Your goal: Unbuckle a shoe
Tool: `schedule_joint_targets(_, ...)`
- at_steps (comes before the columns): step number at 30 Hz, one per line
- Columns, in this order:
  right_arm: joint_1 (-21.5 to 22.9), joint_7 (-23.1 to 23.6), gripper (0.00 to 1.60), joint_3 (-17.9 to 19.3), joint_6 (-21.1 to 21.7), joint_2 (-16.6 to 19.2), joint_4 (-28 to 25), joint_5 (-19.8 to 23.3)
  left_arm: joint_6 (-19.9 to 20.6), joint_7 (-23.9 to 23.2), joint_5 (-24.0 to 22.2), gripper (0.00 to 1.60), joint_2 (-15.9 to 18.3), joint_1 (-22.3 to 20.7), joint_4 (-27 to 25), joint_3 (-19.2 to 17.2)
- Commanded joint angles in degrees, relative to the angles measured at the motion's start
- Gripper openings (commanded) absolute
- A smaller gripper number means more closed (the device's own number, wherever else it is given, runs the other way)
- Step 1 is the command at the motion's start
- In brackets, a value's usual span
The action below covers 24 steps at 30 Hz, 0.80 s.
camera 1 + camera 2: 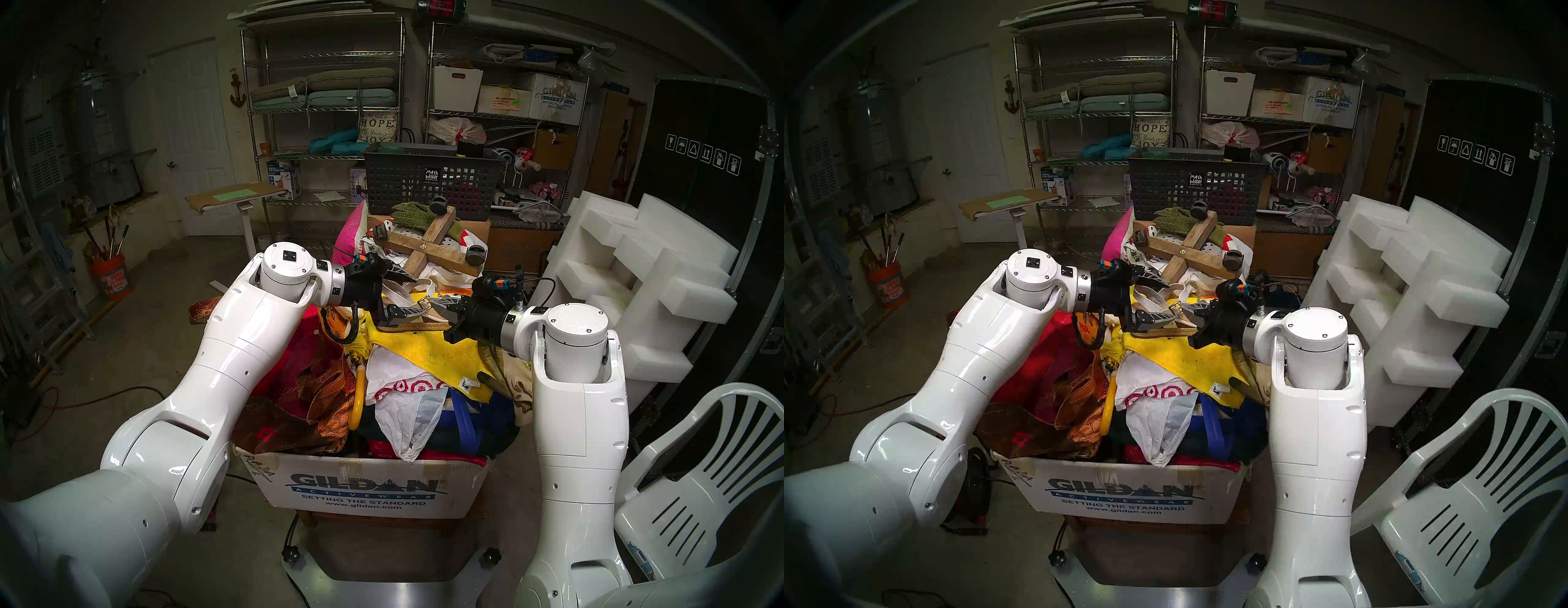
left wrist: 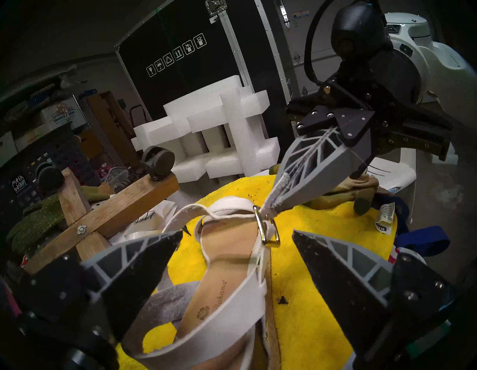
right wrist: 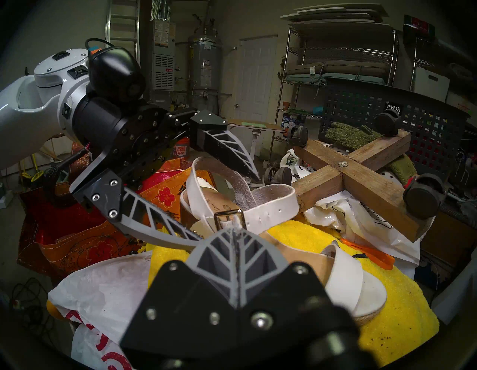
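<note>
White "GILDAN" box (image 1: 373, 488); right claw (image 2: 273, 204) pinches shoe (image 2: 227, 297) strap, left claw (image 2: 237, 248) gapes.

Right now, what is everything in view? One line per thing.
Cream-white strappy sandal with jute sole: one, on the yellow towel.
Metal strap buckle: one, gold-toned, by the right fingertips.
Yellow terry towel: one, atop the pile.
Wooden cross with black casters: one, behind the sandal.
Green knit gloves: count unclear, by the cross.
Dark mesh basket: one, behind.
Gildan cardboard box: one, white, front.
White plastic chair: one, right.
Left gripper: open, straddling the sandal.
Right gripper: shut on the strap end.
</note>
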Motion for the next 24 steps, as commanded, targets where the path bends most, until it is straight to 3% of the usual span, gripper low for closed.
schedule_joint_targets(1, 0.7, 0.12, 0.0, -0.04, -0.01, -0.17, -1.16, 0.3, -1.22, -1.12, -1.23, 1.34, -0.55, -1.97, 0.28, -0.76)
schedule_joint_targets(4, 0.7, 0.12, 0.0, -0.04, -0.01, -0.17, -1.16, 0.3, -1.6, -1.74, -1.4, 1.12, -0.56, -2.0, 0.53, -0.84)
schedule_joint_targets(6, 0.7, 0.12, 0.0, -0.04, -0.01, -0.17, -1.16, 0.3, -1.8, -2.04, -1.44, 1.07, -0.59, -1.99, 0.64, -0.87)
schedule_joint_targets(15, 0.7, 0.12, 0.0, -0.04, 0.0, -0.18, -1.17, 0.3, -2.88, -2.9, -1.16, 1.19, -0.82, -2.22, 1.52, -0.78)
schedule_joint_targets(24, 0.7, 0.12, 0.0, -0.04, 0.0, -0.18, -1.17, 0.3, -3.46, -2.33, -0.17, 1.15, -0.91, -1.93, 0.94, -0.47)
